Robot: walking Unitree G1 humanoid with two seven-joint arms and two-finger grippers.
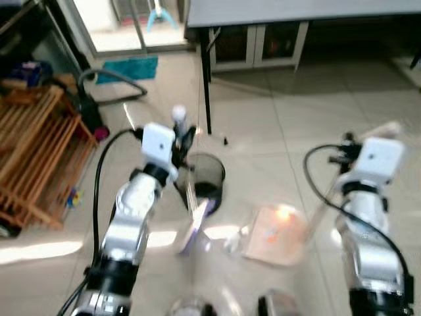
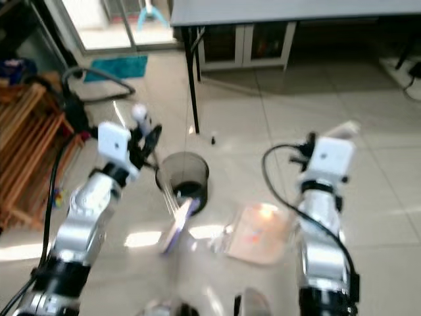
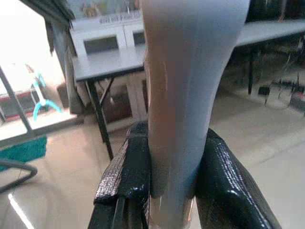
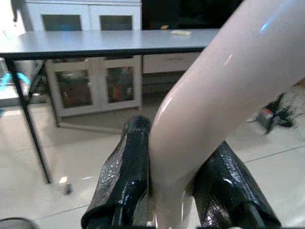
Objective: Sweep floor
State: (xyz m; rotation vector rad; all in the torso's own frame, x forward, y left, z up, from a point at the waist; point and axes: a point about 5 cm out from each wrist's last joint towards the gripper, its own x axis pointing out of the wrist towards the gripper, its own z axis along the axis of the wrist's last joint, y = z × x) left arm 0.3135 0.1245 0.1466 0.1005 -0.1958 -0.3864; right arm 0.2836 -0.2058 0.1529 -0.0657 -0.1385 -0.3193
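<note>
We are standing on pale tiled floor [image 1: 316, 112], with both arms raised in front of us. Our left gripper [image 3: 174, 191] is clamping its 2 black fingers [image 3: 126, 176] around the pale grey broom handle [image 3: 186, 86]; in the head views the broom's purple-edged head [image 1: 195, 227] is resting on the tiles at about 6 o'clock from that gripper. Our right gripper [image 4: 167, 191] is squeezing the cream dustpan handle [image 4: 224, 90], and the translucent dustpan [image 1: 276, 234] is lying on the floor between the 2 arms, with orange bits showing in it, blurred.

At 12 o'clock a grey table [image 1: 296, 12] is closing off the far edge, its thin black leg [image 1: 205, 85] coming down just beyond the left gripper. A white cabinet [image 1: 256, 46] is standing behind the table. At 9 o'clock a wooden rack [image 1: 33, 158] is bounding our left side, with a glass door [image 1: 112, 23] at 11 o'clock. Open tile is stretching toward 1 and 2 o'clock.

A dark round bin [image 1: 205, 174] is standing just beside the broom head; we cannot tell what is inside it.
</note>
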